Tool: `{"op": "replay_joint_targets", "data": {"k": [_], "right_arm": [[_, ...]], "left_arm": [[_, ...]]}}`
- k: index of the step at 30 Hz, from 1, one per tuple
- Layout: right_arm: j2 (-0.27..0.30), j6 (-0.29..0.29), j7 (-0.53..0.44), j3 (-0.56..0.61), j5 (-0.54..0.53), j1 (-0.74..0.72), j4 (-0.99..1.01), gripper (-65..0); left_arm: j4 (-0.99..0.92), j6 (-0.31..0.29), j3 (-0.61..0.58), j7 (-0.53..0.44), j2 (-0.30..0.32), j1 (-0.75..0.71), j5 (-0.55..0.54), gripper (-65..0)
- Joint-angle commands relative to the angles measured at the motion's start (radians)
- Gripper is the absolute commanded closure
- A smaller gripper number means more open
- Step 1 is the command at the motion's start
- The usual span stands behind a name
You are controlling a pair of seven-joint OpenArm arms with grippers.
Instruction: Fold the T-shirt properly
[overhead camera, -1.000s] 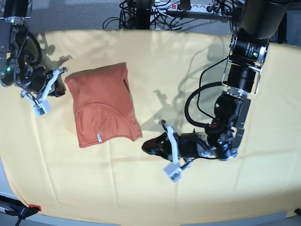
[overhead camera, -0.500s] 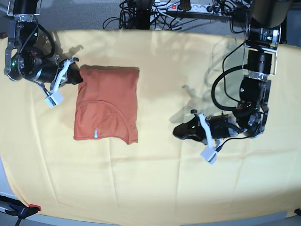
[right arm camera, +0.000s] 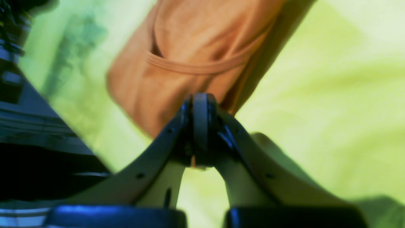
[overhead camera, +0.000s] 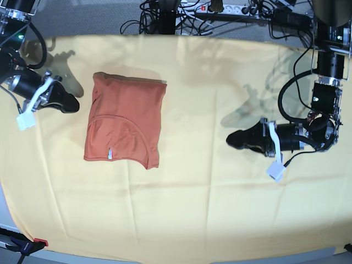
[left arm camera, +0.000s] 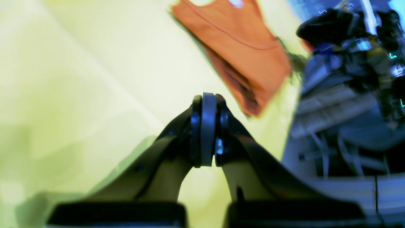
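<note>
Both hands, left hand (overhead camera: 234, 138) and right hand (overhead camera: 70, 104), are closed on nothing (clear of the cloth). The T-shirt (overhead camera: 125, 125) lies folded, left of centre on the worktop (overhead camera: 220, 209); the folding looks essentially finished.

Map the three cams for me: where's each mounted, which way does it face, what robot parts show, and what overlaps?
Base: overhead, looking down on the yellow cloth; folded T-shirt left of centre, right gripper at image left, left gripper at image right, cables behind.
Left wrist: on the left arm, looking along its shut left gripper toward the T-shirt and the other arm beyond.
Right wrist: on the right arm, looking past its shut right gripper at the T-shirt.
Shared: T-shirt and yellow cloth in all three.
</note>
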State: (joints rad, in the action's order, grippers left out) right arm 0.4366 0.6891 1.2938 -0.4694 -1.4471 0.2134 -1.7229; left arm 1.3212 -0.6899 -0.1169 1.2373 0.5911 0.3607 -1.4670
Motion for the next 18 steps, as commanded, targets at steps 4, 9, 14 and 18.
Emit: {"op": "replay_joint_targets", "data": {"k": [4, 9, 14, 18], "right_arm": [[0.019, 0.009, 0.102, -0.079, -0.036, 0.007, -0.029, 0.0], [0.018, 0.009, 0.102, -0.125, -0.036, 0.121, -0.082, 0.0], [0.018, 0.009, 0.102, -0.201, -0.036, 0.288, -0.225, 0.0], [0.018, 0.009, 0.102, -0.278, -0.036, 0.444, -0.342, 0.0]], "left_arm": [[0.114, -0.008, 0.024, 0.058, 0.061, -0.061, -0.017, 0.0], [0.362, -0.008, 0.104, 0.081, 0.131, -0.247, -0.017, 0.0], [0.598, -0.008, 0.284, 0.126, 0.170, -0.454, -0.017, 0.0], [0.713, 0.026, 0.453, 0.135, 0.171, -0.645, -0.017, 0.0]]}}
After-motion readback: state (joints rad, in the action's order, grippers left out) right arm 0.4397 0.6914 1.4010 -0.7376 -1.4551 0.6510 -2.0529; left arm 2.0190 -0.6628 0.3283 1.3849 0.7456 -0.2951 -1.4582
